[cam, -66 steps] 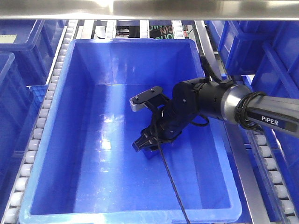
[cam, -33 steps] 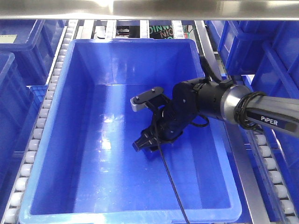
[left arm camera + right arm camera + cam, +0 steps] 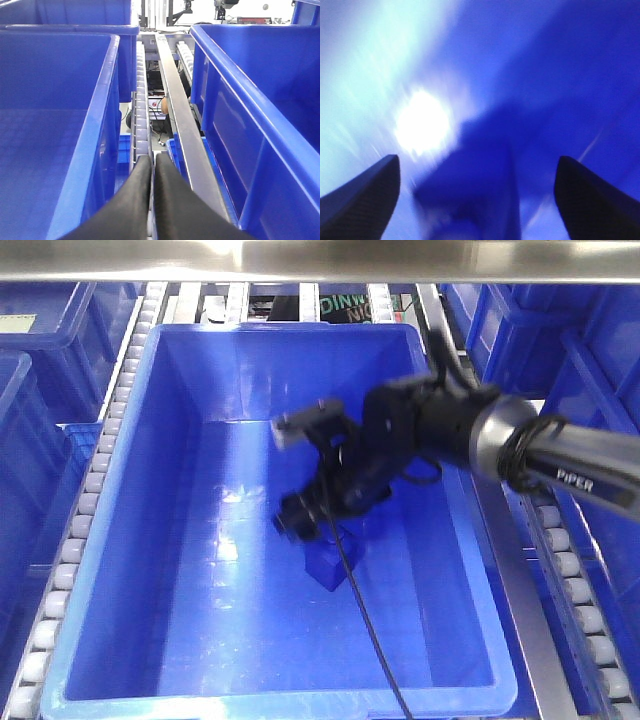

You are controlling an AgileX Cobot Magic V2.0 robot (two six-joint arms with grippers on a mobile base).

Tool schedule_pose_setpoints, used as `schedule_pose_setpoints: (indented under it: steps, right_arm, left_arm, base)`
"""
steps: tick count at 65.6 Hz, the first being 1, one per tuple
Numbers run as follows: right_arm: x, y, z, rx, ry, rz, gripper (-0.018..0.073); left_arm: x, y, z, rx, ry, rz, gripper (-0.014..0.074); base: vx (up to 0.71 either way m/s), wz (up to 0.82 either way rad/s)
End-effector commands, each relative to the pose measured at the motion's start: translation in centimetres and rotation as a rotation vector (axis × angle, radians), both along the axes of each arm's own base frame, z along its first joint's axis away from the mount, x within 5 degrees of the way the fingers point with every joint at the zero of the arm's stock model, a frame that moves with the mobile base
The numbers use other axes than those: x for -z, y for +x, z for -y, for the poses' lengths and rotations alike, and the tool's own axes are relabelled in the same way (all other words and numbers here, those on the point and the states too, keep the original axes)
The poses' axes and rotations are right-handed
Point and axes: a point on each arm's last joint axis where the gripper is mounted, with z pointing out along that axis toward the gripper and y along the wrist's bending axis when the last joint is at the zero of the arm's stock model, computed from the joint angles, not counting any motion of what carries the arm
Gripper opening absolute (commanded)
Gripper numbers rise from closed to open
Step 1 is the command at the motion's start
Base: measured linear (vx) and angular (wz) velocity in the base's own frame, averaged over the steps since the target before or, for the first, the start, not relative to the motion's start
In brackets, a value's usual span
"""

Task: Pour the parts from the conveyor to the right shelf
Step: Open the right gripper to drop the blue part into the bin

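Two dark fingertips (image 3: 360,195) of my right gripper (image 3: 477,197) stood spread wide at the edges of the wrist view, nothing between them; half a second before, they had sat lower in the bin around the part. Straight ahead between them, blurred, lay the blue cube (image 3: 470,185), let go. From the front camera I saw it on the bin floor at about six o'clock from the right gripper (image 3: 305,475), just below the lower finger and apart from it, where earlier frames showed no loose cube. The wrist had since lifted and swung toward eleven o'clock, smeared by motion. Around it stood the big blue bin (image 3: 150,370), seated on the right shelf (image 3: 95,480) with roller rails at nine and three o'clock. I judged the drop done: the part was delivered and that arm was backing out. My left gripper (image 3: 152,200) was pressed closed on nothing, fingers touching, pointing at twelve o'clock along a roller rail (image 3: 141,100) between two other bins. The conveyor was in none of my views.
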Motion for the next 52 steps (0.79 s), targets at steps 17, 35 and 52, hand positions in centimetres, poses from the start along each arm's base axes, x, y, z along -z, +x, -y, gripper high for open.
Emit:
schedule_pose_setpoints:
  steps: [17, 35, 52]
  right_arm:
    - [-5.9, -0.3, -0.1, 0.008, 0.121, 0.132, 0.0427]
    - [-8.5, -1.3, 0.6, -0.003, 0.144, 0.175, -0.0015]
    - [-10.6, -3.1, 1.5, -0.021, 0.185, 0.236, -0.0008]
  left_arm:
    - [-1.3, 0.1, 0.0, 0.006, -0.017, 0.083, -0.0006]
    - [-1.3, 0.1, 0.0, 0.006, -0.017, 0.083, -0.0006]
    - [-1.3, 0.1, 0.0, 0.006, -0.017, 0.083, -0.0006]
  base:
    - [0.00, 0.00]
    - [0.00, 0.00]
    - [0.00, 0.00]
